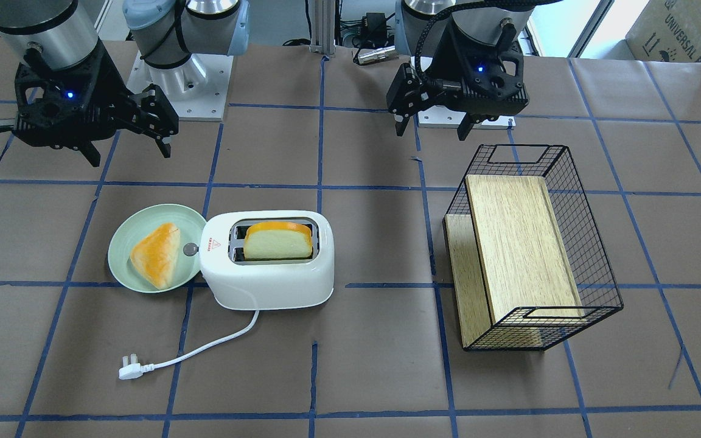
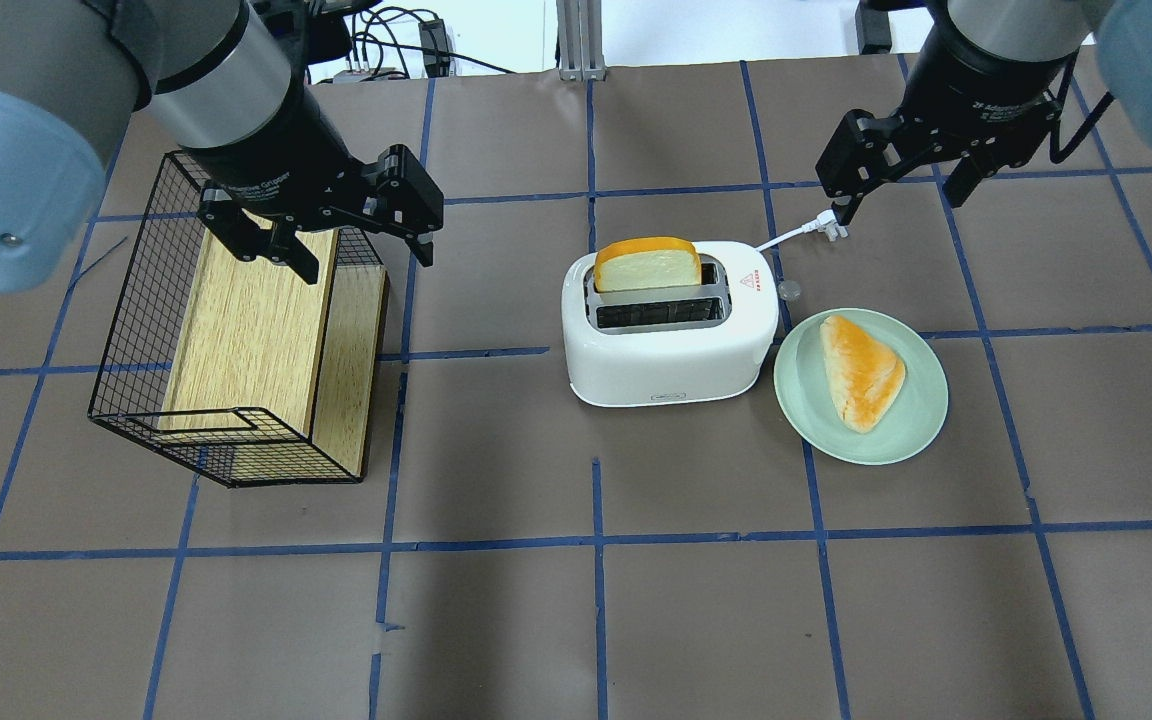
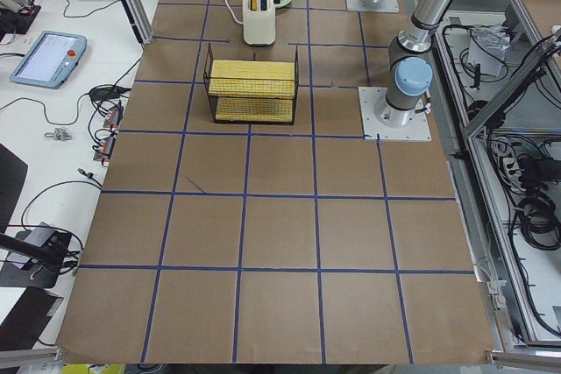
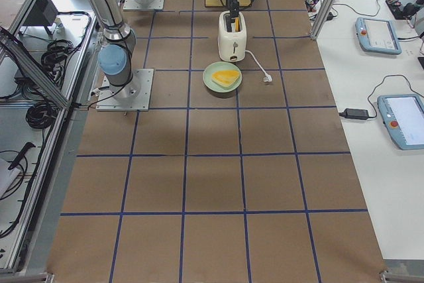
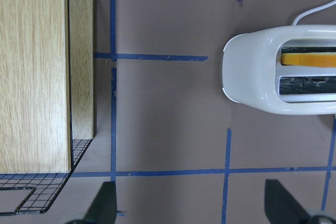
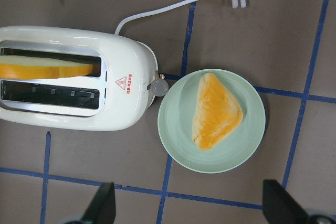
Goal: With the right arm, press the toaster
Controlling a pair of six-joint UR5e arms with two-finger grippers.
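Observation:
The white two-slot toaster (image 1: 265, 283) stands mid-table with a bread slice (image 1: 277, 243) upright in one slot. It also shows in the overhead view (image 2: 671, 365) and the right wrist view (image 6: 126, 114). Its grey knob (image 6: 157, 86) faces a green plate (image 6: 247, 148). My right gripper (image 2: 898, 205) is open and empty. It hovers high, on the robot side of the plate and the toaster's knob end, apart from both (image 1: 130, 155). My left gripper (image 2: 367, 263) is open and empty over the robot-side end of the gap between the black wire basket (image 2: 136, 330) and the toaster.
The green plate (image 2: 921, 425) holds a triangular bread piece (image 2: 861, 370) beside the toaster. The toaster's white cord runs to a plug (image 1: 128, 370) on the table. The wire basket (image 1: 594, 267) holds a wooden board (image 1: 518, 243). Blue tape lines grid the brown table.

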